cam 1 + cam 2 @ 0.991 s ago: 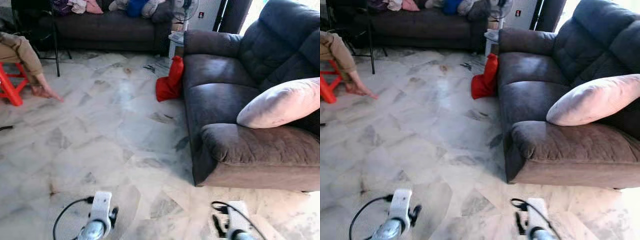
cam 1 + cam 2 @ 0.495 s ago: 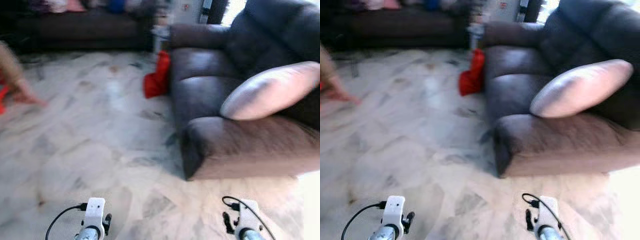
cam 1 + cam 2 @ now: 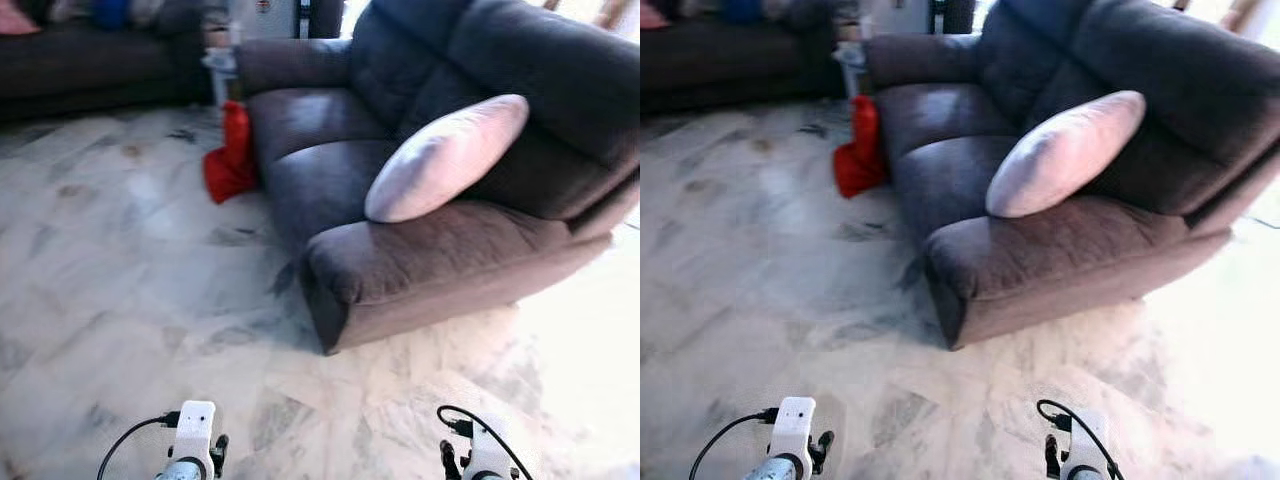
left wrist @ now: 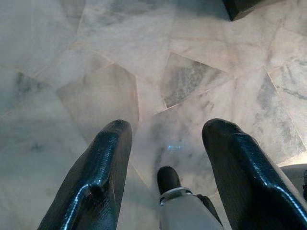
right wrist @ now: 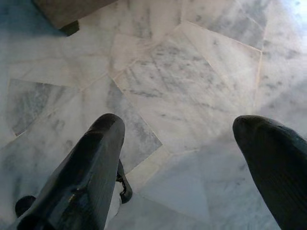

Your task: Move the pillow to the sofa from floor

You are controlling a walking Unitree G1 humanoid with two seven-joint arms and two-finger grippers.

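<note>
Pale marble floor [image 3: 130, 270] across most of the head views, patchy grey veining, bright glare at the right edge. Big dark grey sofa [image 3: 420, 250] taking the upper right of the frame, running from top centre down toward the middle, a bit soft from blur. Second dark sofa [image 3: 90, 60] along the upper left edge, with some coloured stuff piled on it, too blurry to call.

Pinkish-white pillow [image 3: 445, 158] already up on the grey sofa, right of centre in the upper half, lower end on the near armrest and upper end leaning against the backrest, tilted. Not on the floor at all.

Red bag or cloth thing [image 3: 230, 160] slumped on the floor in the upper left-centre, touching the front of the grey sofa. Can't tell exactly what it is.

Down at the bottom edge, just the wrists poking in, white housings with black cables. Left gripper [image 4: 165, 139] hanging low over bare marble in its wrist view, two black fingers spread wide apart, nothing between them. Right gripper [image 5: 180, 134] same deal, fingers parted even wider over the tiles, holding nothing, with a corner of the sofa base at the top left of that view
</note>
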